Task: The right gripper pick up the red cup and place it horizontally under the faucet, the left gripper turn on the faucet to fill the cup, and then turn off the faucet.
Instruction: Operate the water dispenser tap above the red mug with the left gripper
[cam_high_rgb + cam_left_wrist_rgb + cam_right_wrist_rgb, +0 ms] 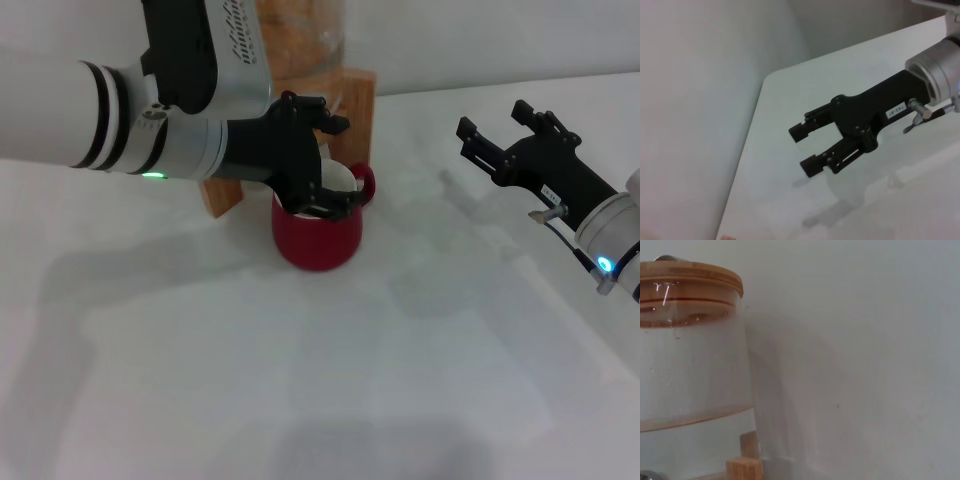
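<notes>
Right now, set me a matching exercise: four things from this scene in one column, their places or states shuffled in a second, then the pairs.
Things
1. red cup
2. left gripper
3. right gripper
4. dispenser

Places or states
A. open in the air, off to the right, holding nothing
B. on a wooden stand, wooden lid on top
C. upright on the table in front of the stand
D. just above the cup's rim

Pairs: 1-C, 2-D, 3-A, 4-B
</notes>
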You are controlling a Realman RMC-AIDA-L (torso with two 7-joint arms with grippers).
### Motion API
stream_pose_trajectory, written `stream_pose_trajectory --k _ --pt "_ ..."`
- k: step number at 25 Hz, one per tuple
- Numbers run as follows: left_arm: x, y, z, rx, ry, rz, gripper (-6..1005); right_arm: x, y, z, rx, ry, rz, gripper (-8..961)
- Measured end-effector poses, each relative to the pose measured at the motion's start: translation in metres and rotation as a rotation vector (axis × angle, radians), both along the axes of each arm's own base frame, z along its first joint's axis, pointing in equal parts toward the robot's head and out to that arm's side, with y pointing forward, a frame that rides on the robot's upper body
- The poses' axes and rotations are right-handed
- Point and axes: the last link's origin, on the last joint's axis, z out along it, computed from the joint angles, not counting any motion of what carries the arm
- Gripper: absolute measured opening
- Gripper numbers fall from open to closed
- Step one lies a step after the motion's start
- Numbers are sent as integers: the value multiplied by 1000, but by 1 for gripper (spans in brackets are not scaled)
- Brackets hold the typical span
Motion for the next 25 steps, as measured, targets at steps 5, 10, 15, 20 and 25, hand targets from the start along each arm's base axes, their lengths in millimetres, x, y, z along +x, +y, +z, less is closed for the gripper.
stream_pose_trajectory --k 5,10,15,20,25 --pt "0 1 0 5 0 -6 840 0 0 0 1 1 2 844" --pt "1 2 -1 2 4 -8 839 0 0 0 1 2 3 844" --pt "1 2 -3 -1 5 -8 840 -1 0 0 1 2 3 843" --pt "2 2 -3 -1 6 -13 840 -1 0 0 2 2 3 843" --pt "2 4 -3 10 5 -14 839 -1 0 0 2 2 4 843"
